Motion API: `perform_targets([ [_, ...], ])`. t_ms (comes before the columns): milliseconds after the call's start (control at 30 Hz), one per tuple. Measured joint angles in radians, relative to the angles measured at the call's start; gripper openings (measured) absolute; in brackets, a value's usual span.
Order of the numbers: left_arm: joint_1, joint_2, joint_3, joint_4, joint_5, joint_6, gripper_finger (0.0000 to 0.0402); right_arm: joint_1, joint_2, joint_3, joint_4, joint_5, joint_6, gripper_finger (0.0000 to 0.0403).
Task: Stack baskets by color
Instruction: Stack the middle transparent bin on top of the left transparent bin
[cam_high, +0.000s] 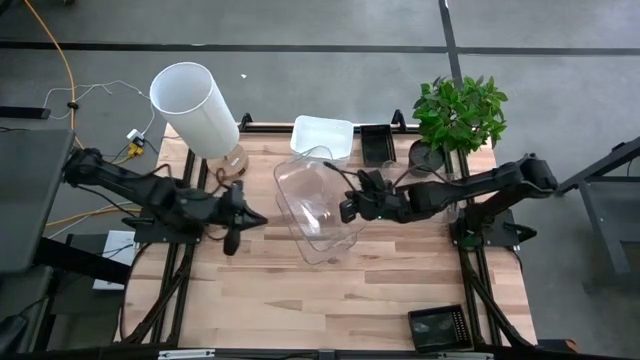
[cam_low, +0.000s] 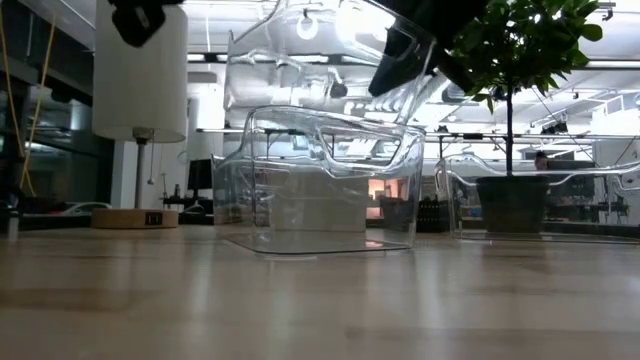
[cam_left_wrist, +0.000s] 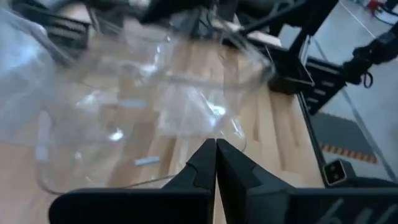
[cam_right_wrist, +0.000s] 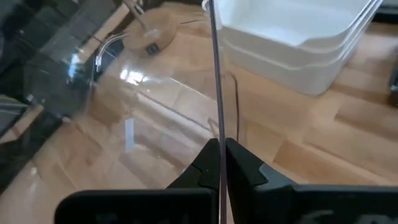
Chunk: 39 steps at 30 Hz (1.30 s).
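On a pale wooden tabletop (cam_high: 300, 290) in an open workshop, a clear basket (cam_low: 320, 185) sits at the middle. The right hand (cam_high: 345, 208), its two fingers pinched on the thin rim of a second clear basket (cam_low: 310, 60), holds that one tilted above the first. The left hand (cam_high: 232, 238), shut on nothing, hangs just beside the pair. Behind stand stacked white baskets (cam_high: 322, 135), a black basket (cam_high: 377, 143), a white cylinder (cam_high: 192, 95) and a plant (cam_high: 460, 112); another black basket (cam_high: 437, 327) lies at the near edge.

Nesting well likely calls for levelling the held basket, squaring its corners over the lower one, and lowering before release.

Only the low view shows the held basket clear of the tabletop, plus a third clear basket (cam_low: 545, 195) by the plant. The right wrist view shows the rim pinched between the fingers; the high view gives the layout.
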Motion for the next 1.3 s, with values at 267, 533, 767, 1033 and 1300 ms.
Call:
perform_targets([
  [267,-0.081,-0.032,0.0,0.0,-0.117,-0.008,0.0,0.003,0.062,0.0,-0.011,-0.08,0.059,0.0],
  [533,-0.089,-0.013,0.0,-0.001,-0.122,-0.025,0.0,0.003,0.07,0.0,-0.076,-0.122,0.1,0.0],
  [767,-0.089,-0.01,0.0,-0.002,-0.122,-0.027,0.0,-0.006,0.071,0.0,-0.101,-0.185,0.109,0.0],
  [1033,-0.089,-0.01,0.0,-0.002,-0.129,-0.027,0.0,-0.008,0.071,0.0,-0.093,-0.179,0.061,0.0],
  [1300,-0.089,-0.01,0.0,-0.002,-0.129,-0.027,0.0,-0.008,0.07,0.0,-0.088,-0.181,-0.001,0.0073],
])
